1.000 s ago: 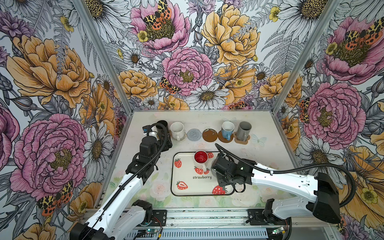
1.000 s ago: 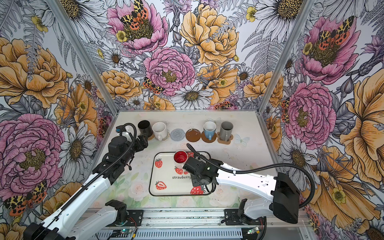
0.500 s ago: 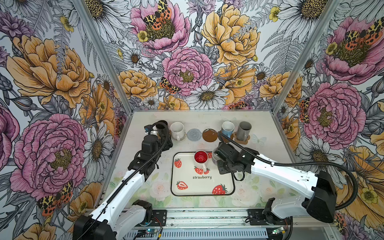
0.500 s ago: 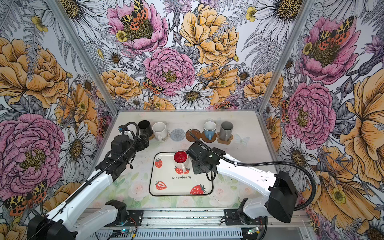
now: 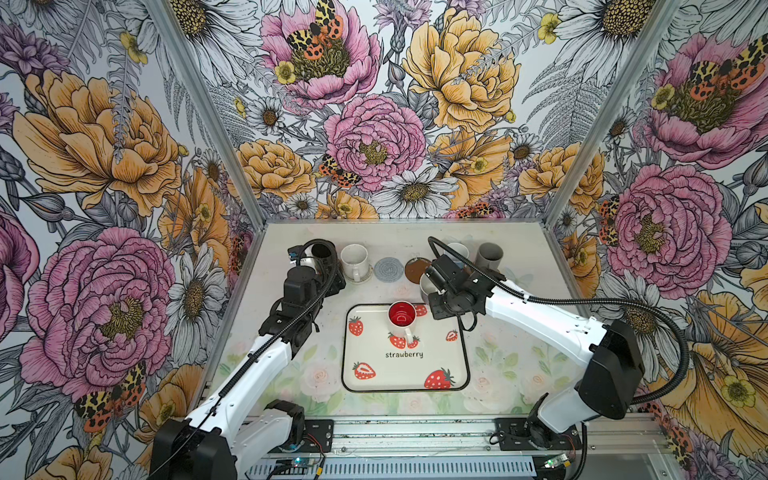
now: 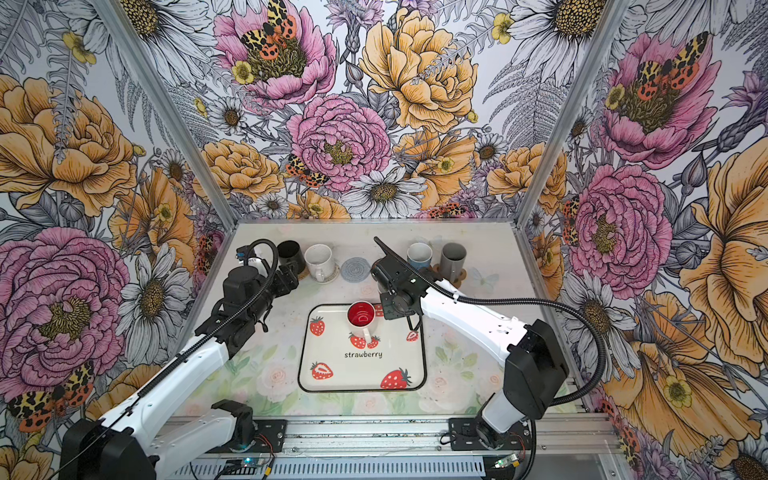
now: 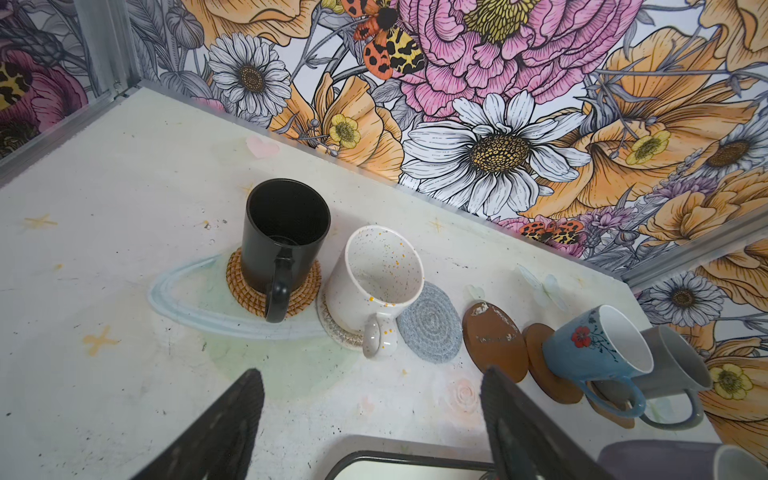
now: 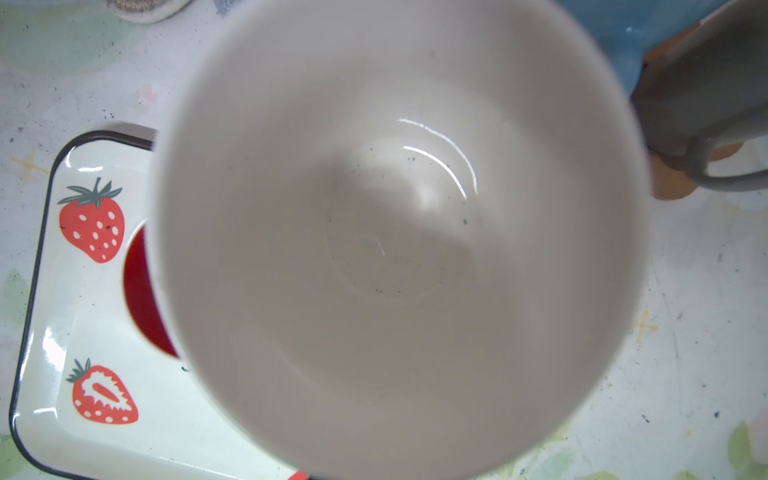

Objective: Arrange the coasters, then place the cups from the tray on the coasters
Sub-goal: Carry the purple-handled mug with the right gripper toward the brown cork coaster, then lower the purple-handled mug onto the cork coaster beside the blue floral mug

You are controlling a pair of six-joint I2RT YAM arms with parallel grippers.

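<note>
My right gripper (image 5: 432, 286) is shut on the lilac cup (image 7: 648, 457), held above the table beside the bare brown coaster (image 5: 415, 269); its white inside (image 8: 395, 232) fills the right wrist view and hides the fingers. A white cup with red inside (image 5: 402, 314) stands alone on the tray (image 5: 407, 374). Along the back stand the black cup (image 7: 286, 232) on the rattan coaster (image 7: 249, 286), a white cup (image 7: 374, 274), a bare grey-blue coaster (image 7: 432, 324), a light blue cup (image 7: 598, 349) and a grey cup (image 7: 673, 365). My left gripper (image 7: 372, 374) hangs open and holds nothing, near the black cup.
Flowered walls (image 5: 374, 145) close the table on three sides, close behind the row of cups. The tray's black rim (image 7: 399, 457) lies to the front and right of my left gripper. A metal rail (image 5: 415, 436) runs along the front edge.
My right arm has carried the lilac cup from over the tray's right side towards the back, up to the bare brown coaster. The left arm has barely shifted.
</note>
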